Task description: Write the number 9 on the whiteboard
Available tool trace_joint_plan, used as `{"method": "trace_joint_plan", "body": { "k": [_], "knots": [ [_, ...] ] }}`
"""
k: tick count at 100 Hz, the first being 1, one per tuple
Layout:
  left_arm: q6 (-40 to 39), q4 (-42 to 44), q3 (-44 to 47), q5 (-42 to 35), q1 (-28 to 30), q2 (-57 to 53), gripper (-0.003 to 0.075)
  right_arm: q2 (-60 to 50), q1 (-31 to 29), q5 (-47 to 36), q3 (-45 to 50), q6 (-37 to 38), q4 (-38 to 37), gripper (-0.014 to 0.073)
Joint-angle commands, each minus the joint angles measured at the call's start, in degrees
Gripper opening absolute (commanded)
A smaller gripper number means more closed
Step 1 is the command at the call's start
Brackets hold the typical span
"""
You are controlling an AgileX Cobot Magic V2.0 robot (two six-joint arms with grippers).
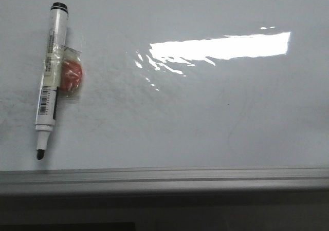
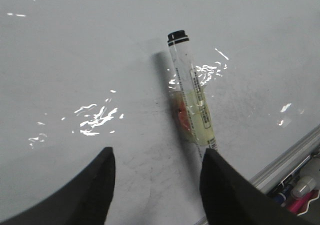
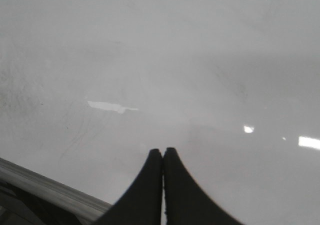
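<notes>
A: Whiteboard [image 1: 205, 118] — contents?
B: An uncapped marker [image 1: 50, 77] lies at its left side, tip toward the frame strip [image 1: 164, 175].
A: Jaws?
B: Left gripper [image 2: 157, 185] released above the marker; right gripper [image 3: 163, 185] clenched — empty.
</notes>
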Motion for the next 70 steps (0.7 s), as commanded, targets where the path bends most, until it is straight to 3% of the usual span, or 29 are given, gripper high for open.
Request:
{"method": "trace_joint_plan", "body": {
  "k": [1, 26, 70],
  "knots": [
    [0.2, -1.6, -2.2, -5.7, -2.7, 1.8, 0.0358, 1.2, 0.0, -3.2, -2.0, -0.5, 0.3, -0.0063],
    [0.2, -1.5, -2.2, -12.8, -9.4, 3.9, 0.0358, 1.2, 0.0, -1.3, -2.0, -0.5, 0.3, -0.0063],
    [0.2, 1.6, -2.2, -14.9, -15.4, 4.9, 0.0358, 1.2, 0.0, -1.3, -2.0, -0.5, 0.3, -0.0064]
  ]
}}
